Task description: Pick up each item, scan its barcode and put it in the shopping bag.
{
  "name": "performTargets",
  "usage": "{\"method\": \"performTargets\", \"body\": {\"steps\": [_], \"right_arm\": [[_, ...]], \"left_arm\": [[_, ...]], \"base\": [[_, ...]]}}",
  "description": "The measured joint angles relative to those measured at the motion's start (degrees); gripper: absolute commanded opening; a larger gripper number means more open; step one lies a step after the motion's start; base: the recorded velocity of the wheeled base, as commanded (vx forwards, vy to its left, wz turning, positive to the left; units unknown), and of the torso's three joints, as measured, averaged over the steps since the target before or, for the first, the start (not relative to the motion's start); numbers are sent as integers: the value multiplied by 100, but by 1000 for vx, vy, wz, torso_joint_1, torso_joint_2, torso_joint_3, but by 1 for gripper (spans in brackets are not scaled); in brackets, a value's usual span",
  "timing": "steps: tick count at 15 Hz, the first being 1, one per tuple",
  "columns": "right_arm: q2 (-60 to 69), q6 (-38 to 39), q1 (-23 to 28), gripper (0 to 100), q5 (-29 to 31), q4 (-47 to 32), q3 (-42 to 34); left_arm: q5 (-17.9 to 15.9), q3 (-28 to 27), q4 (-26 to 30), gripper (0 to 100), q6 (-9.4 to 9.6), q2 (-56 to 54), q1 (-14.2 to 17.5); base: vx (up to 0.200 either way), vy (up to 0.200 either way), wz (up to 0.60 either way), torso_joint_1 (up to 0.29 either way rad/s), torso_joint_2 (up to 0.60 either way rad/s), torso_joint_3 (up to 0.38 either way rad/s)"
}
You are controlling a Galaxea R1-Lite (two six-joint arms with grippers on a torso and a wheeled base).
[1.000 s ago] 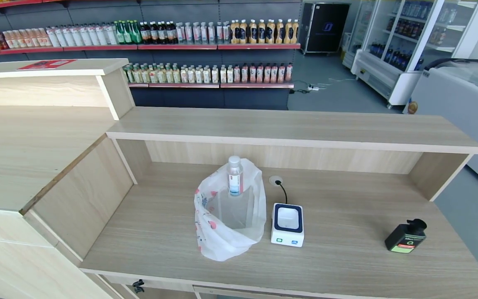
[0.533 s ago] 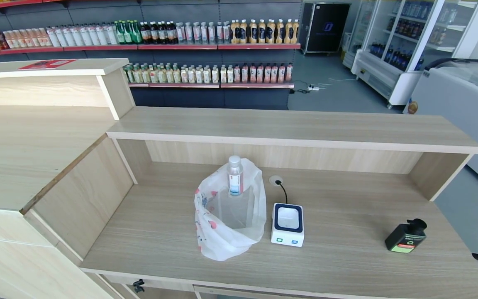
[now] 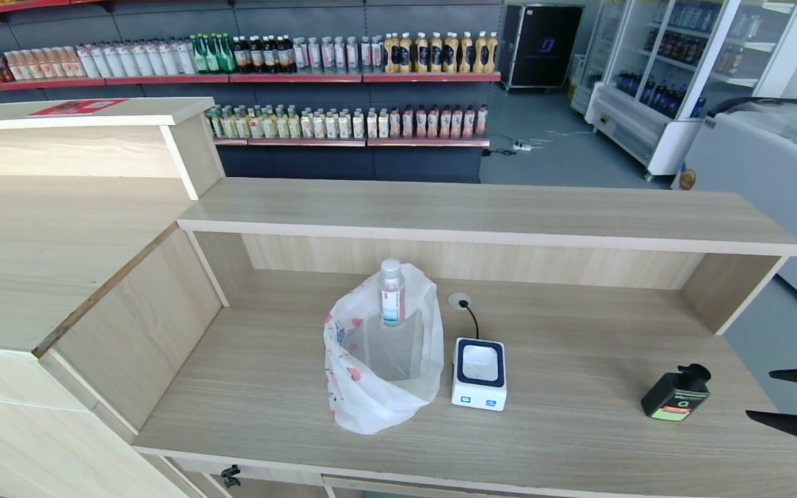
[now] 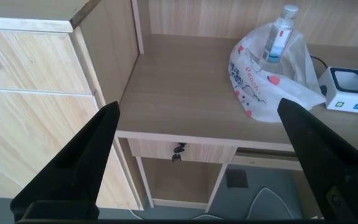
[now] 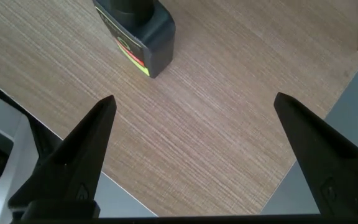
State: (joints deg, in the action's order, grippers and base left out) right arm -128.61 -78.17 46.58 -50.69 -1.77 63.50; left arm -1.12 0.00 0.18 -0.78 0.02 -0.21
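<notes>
The right gripper [image 3: 762,395] hangs with its two fingers spread wide and nothing between them, touching nothing, at the counter's outer end far to the right of the barcode scanner [image 3: 479,373]. The black pump bottle [image 3: 675,395] stands upright just inside that gripper, between it and the scanner but well apart from the scanner, its coloured label facing the front edge. In the right wrist view the bottle sits ahead of the open fingertips, not yet between them. I judge the step in hand to be the approach to this bottle, the one item left loose on the counter [image 3: 578,415]. The next move calls for carrying the open jaws on toward the scanner until they straddle the bottle's squat body below the pump head, then closing, lifting, and turning the barcode to the scanner's window. Which face carries the barcode cannot be told. The left gripper [image 4: 199,106] is likewise spread wide and empty, held off the counter's front edge, to the left of the scanner. Just beside the scanner on its left stands the white shopping bag [image 3: 371,373], mouth open, with a clear bottle [image 3: 391,294] upright inside it at the far side.
</notes>
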Motion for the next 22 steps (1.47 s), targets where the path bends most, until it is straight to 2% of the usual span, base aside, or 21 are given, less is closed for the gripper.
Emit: {"method": "performTargets", "body": {"steps": [8, 9, 22], "right_arm": [[-306, -96, -532, 100, 44, 27, 157], [-334, -107, -574, 0, 44, 27, 160], [-507, -129, -752, 0, 52, 117, 190]], "left_arm": [[0, 0, 0, 100, 2, 0, 5], [0, 0, 0, 100, 2, 0, 5], [-2, 0, 0, 100, 0, -2, 0]], "base": [[0, 0, 0, 0, 0, 0], [0, 0, 0, 0, 0, 0], [0, 0, 0, 0, 0, 0]]}}
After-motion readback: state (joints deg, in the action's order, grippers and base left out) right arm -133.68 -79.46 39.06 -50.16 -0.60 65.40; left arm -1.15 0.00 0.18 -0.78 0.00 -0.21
